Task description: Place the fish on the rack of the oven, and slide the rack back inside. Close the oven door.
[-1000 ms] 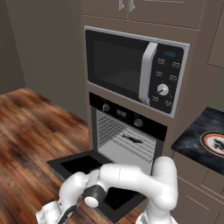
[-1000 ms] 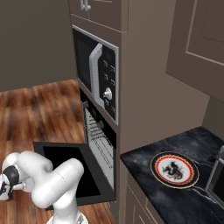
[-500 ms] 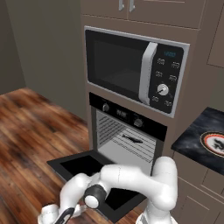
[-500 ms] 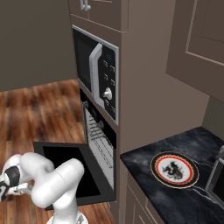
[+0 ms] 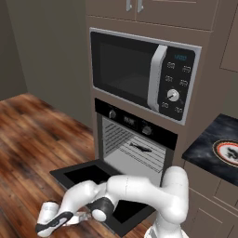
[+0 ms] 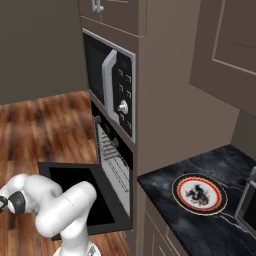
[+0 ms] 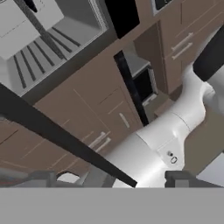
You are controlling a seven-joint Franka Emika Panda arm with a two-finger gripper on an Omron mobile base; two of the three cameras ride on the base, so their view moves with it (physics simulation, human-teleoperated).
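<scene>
The oven point(image 5: 135, 148) sits built into the tall brown cabinet column, directly beneath the silver-and-black microwave point(image 5: 144, 74). Its black control strip with round knobs runs along the top of the pale grey ribbed cavity. The oven door point(image 5: 93, 179) hangs dropped down flat in front of the cavity, its dark glass facing up. Inside the cavity, the rack point(image 5: 139, 155) lies pushed in, and the fish point(image 5: 141, 147) rests on its wire bars as a slim dark shape, roughly central and toward the rear of the oven.

The white arm bends low in front of the oven, reaching below and to the left of the open door's front edge, above the wooden floor point(image 5: 32, 139). The pincer point(image 5: 56, 222) is at the end of that reach, lower than the door and clear of it; its dark fingers stand wide apart with nothing between them.

To the right of the oven, a dark marble tabletop point(image 6: 200, 220) carries a round plate point(image 6: 199, 193) with a red rim and a dark figure at its centre.
</scene>
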